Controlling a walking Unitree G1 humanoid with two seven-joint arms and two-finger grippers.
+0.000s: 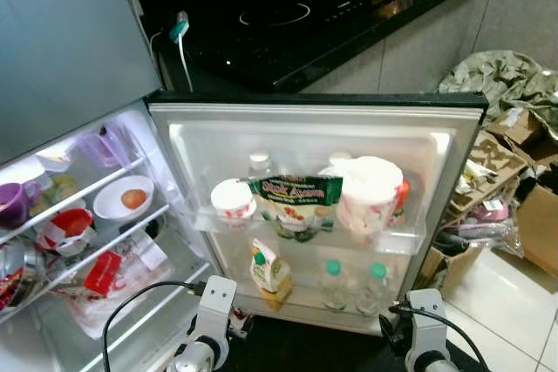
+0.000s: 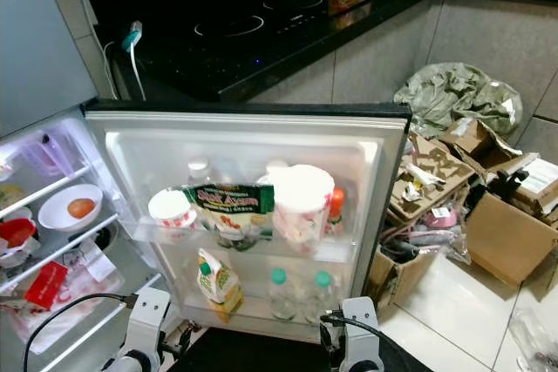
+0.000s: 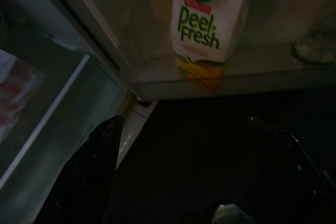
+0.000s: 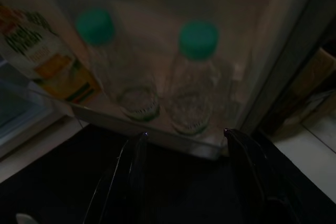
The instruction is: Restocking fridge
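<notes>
The fridge door (image 1: 453,128) stands wide open before me. Its lower shelf holds a Peel Fresh juice carton (image 1: 268,272) and two clear bottles with green caps (image 1: 334,285). The upper door shelf carries a white cup (image 1: 234,200), a green snack pack (image 1: 295,191) and a large white tub (image 1: 370,193). My left gripper (image 3: 184,124) is open and empty, low in front of the carton (image 3: 207,24). My right gripper (image 4: 185,135) is open and empty just short of the two bottles (image 4: 194,77). Both silver arms (image 1: 214,302) rise from the bottom edge.
Inside the fridge at left, wire shelves hold a white bowl (image 1: 122,199) with an orange item, a purple mug (image 1: 13,202) and red packets (image 1: 103,272). Cardboard boxes and clutter (image 2: 506,224) crowd the floor at right. A black hob counter (image 1: 279,15) lies behind the door.
</notes>
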